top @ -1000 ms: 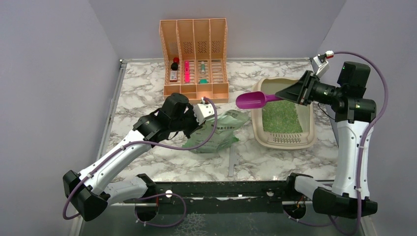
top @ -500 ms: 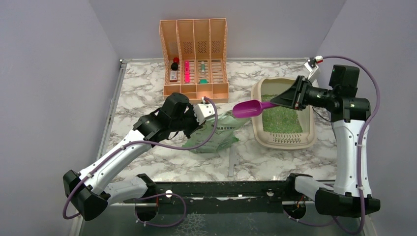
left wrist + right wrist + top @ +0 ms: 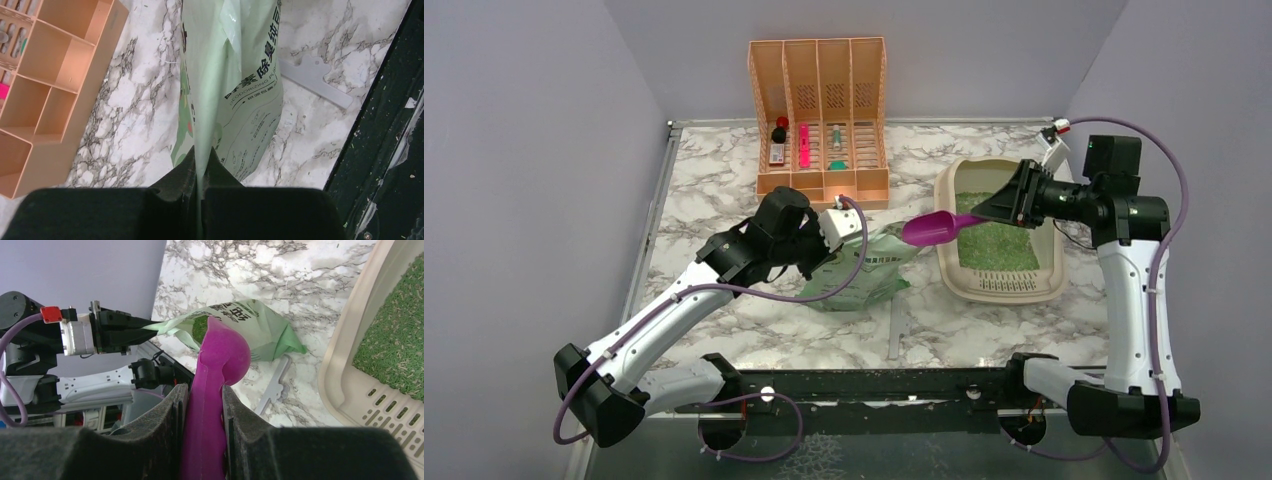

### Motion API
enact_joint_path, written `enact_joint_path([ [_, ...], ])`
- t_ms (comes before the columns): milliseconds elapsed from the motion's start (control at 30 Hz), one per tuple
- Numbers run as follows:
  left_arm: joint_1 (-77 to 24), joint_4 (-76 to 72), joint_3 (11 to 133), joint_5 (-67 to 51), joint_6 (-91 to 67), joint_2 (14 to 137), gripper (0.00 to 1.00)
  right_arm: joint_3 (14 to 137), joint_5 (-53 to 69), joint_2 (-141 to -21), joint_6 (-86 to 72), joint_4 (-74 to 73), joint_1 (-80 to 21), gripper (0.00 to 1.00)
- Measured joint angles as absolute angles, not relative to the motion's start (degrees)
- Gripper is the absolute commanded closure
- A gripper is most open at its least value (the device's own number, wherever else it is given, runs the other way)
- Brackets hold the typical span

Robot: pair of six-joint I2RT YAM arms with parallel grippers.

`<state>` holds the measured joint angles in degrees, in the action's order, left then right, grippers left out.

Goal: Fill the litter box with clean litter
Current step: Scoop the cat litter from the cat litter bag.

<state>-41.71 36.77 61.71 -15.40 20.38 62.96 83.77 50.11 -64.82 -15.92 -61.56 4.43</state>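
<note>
The beige litter box (image 3: pixel 1052 262) sits at the right of the table with clean litter (image 3: pixel 996 240) as a green layer inside; its rim (image 3: pixel 345 375) and the granules (image 3: pixel 395 345) also show in the right wrist view. My right gripper (image 3: pixel 1014 205) (image 3: pixel 204 390) is shut on the handle of a magenta scoop (image 3: pixel 929 228) (image 3: pixel 220 360), whose bowl hangs between the box and the open mouth of the pale green bag (image 3: pixel 864 270) (image 3: pixel 260 330). My left gripper (image 3: pixel 839 225) (image 3: pixel 201 152) is shut on the bag's (image 3: pixel 240 75) upper edge and holds it up.
A peach slatted organizer (image 3: pixel 819 115) (image 3: pixel 60 75) with small items stands at the back middle. A flat grey strip (image 3: pixel 896 325) (image 3: pixel 315 80) lies on the marble in front of the bag. The dark front rail (image 3: pixel 874 385) runs between the arm bases.
The right arm has lowered and brought the scoop a little further down, its bowl staying between the litter box and the bag. The left arm and bag have stayed still.
</note>
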Motion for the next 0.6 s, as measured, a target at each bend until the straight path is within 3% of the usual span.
enact_joint_path([
  [267,-41.7,37.2,62.1,-16.2,20.4,63.4,1.00,83.8,47.5,-67.5,-16.0,-61.8,0.3,0.99],
  [467,-41.7,37.4,62.2,-17.9,20.4,63.8,0.82,84.4,41.9,-70.4,-18.2,-60.7,-8.5,0.99],
  [600,-41.7,37.1,62.7,-18.6,20.2,63.7,0.77,85.9,35.9,-74.5,-20.3,-59.5,-17.1,0.99],
])
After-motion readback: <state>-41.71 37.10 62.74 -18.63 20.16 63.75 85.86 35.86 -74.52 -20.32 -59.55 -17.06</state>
